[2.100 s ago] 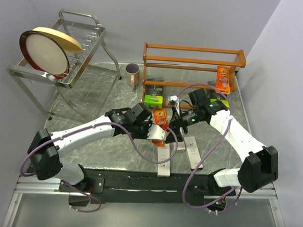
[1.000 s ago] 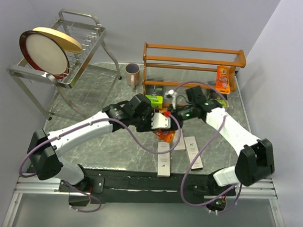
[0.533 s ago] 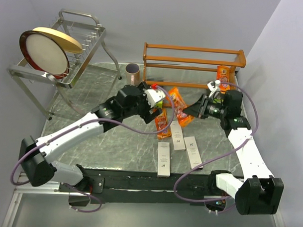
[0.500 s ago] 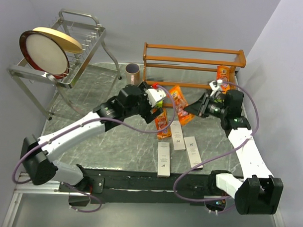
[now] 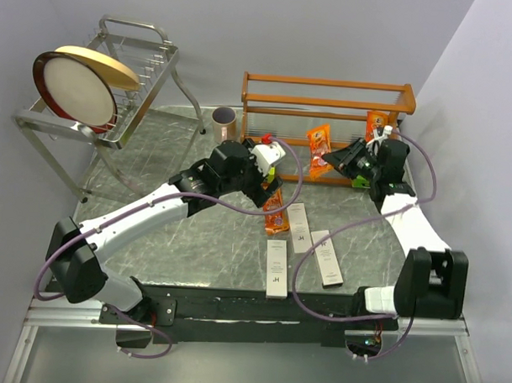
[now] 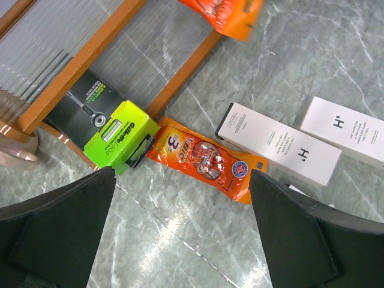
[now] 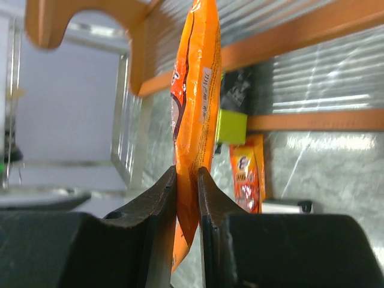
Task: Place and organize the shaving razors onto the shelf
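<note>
From above, my left gripper (image 5: 267, 161) hides most of the green pack (image 6: 114, 137). My left wrist view shows it lying across the front rail of the shelf (image 5: 326, 112), dark end on the slats, green end toward the table. That gripper hangs spread wide, gripping nothing. My right gripper (image 7: 187, 180) pinches the held packet (image 7: 193, 90) in front of the shelf's rails. I see it edge-on, so its print is hard to read and its lower end is lost between my fingers. Its long axis runs across them. The table packet (image 6: 207, 162) lies flat, one end at the green pack, the other by a white box (image 6: 279, 150).
</note>
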Robot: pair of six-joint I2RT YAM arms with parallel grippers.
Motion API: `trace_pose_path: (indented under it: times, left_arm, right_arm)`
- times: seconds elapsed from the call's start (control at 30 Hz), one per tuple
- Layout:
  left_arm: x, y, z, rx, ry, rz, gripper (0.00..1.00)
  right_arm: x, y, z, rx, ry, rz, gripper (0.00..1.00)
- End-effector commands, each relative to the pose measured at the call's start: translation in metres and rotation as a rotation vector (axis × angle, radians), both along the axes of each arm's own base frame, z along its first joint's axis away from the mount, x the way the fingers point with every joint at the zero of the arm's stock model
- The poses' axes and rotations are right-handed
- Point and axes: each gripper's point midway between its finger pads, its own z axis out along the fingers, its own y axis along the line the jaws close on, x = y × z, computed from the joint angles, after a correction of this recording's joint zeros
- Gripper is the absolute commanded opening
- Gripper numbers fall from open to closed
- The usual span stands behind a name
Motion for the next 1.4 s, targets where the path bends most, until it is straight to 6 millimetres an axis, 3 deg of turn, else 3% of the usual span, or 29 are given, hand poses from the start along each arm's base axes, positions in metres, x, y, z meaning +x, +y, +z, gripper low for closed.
trace_pose_path:
  times: [0.0, 0.3, 0.47, 0.77, 1.03, 1.37]
  left_arm:
    - [0.001, -0.012, 0.023, -0.076, -0.021, -0.021, 0.99]
    - [-0.006, -0.012, 0.015, -0.074, 0.001, -0.045, 0.99]
    - [-0.006, -0.015, 0.013, -0.071, 0.009, -0.053, 0.99]
    - [-0.005, -0.028, 0.014, -0.062, -0.004, -0.078, 0.99]
    - [-0.013, -0.036, 0.019, -0.041, -0.031, -0.105, 0.99]
    - [-0.015, -0.036, 0.017, -0.032, -0.040, -0.109, 0.99]
  right_arm:
    - [0.042, -0.014, 0.043, 0.018, -0.127, -0.090, 0.00]
    - [0.074, -0.020, 0.034, 0.041, -0.098, -0.139, 0.02]
    - [0.079, -0.019, 0.019, 0.043, -0.080, -0.129, 0.03]
    - [0.086, -0.021, 0.012, 0.064, -0.065, -0.153, 0.03]
    - [0.104, -0.027, 0.006, 0.024, -0.043, -0.175, 0.09]
    - [0.103, -0.027, -0.011, 0.010, 0.011, -0.172, 0.22]
